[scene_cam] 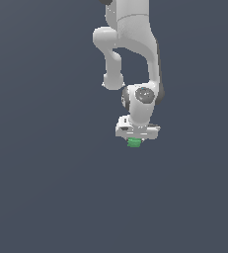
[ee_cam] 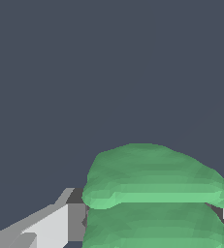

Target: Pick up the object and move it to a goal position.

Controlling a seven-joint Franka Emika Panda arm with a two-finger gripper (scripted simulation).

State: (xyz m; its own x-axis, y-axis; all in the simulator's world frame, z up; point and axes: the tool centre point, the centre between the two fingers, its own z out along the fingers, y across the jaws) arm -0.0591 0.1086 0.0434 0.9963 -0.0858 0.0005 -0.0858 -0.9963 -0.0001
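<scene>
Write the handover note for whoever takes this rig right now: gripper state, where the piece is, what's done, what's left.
Gripper: white, pointing down, shut on the small bright green ridged block.
Block: sits between the fingers; the wrist view shows it filling the space by a grey-white finger. Whether it is off the dark grey surface cannot be told.
Done: the grasp, by the look of it.
Left: carry the block to the goal position; no goal marker shows in either view.

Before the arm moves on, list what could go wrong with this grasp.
1. In the exterior view, only a sliver of the small bright green ridged block shows under the white end effector, so the hold may be shallow and could slip.
2. In the wrist view, the block fills the space between the fingers; no goal marker is visible.
</scene>
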